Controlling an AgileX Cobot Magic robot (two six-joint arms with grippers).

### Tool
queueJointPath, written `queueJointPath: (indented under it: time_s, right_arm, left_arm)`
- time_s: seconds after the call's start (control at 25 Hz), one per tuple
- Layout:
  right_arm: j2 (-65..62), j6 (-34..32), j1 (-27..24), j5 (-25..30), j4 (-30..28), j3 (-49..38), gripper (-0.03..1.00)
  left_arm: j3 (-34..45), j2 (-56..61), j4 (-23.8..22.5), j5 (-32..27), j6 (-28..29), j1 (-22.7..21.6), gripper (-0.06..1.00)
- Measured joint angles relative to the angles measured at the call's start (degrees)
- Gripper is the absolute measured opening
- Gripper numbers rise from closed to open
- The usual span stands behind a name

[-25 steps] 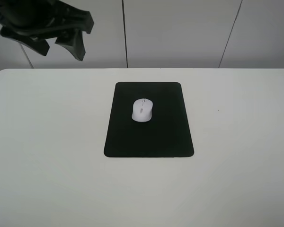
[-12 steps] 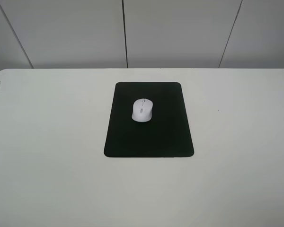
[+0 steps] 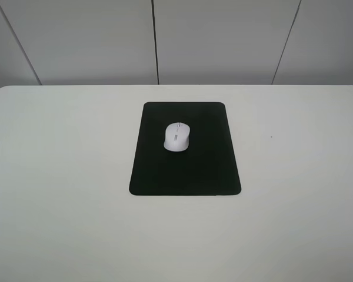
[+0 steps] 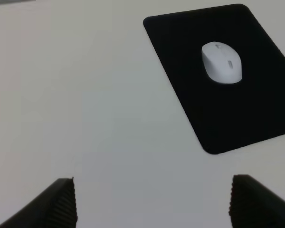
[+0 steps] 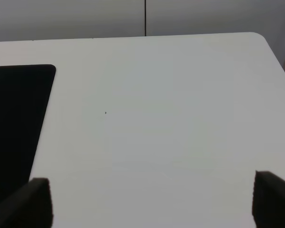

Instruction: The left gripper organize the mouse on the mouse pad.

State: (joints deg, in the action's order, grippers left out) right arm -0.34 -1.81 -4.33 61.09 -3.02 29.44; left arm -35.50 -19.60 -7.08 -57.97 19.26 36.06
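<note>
The white mouse lies on the upper half of the black mouse pad in the middle of the white table. In the left wrist view the mouse rests on the pad, well away from my left gripper, whose two black fingertips stand wide apart, open and empty above bare table. In the right wrist view my right gripper is open too, with a corner of the pad off to one side. Neither gripper shows in the exterior high view.
The white table has rounded far corners against a grey panelled wall. A tiny dark speck marks the table to the right of the pad.
The left arm, high over the table's far left a second ago, has pulled out of the exterior high view. The mouse and pad have not moved.
</note>
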Motion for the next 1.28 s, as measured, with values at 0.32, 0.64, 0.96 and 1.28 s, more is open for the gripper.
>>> queueJointPath:
  time_s: [0.32,0.64,0.96,1.28]
  right_arm:
    - [0.0,0.0,0.0,0.0,0.0,0.0,0.83]
    - [0.0,0.0,0.0,0.0,0.0,0.0,0.83]
    - [0.0,0.0,0.0,0.0,0.0,0.0,0.83]
    - [0.0,0.0,0.0,0.0,0.0,0.0,0.83]
  left_arm:
    - [0.8,1.5,0.5,-3.0,-7.1,0.0,0.68]
    - [5.3,1.6,2.7,-4.6,-9.4,0.0,0.68]
    - [6.3,6.3,2.7,-4.2,-11.1,0.0,0.68]
    - [6.4,13.5,4.0,-4.1,-13.2,0.0,0.68]
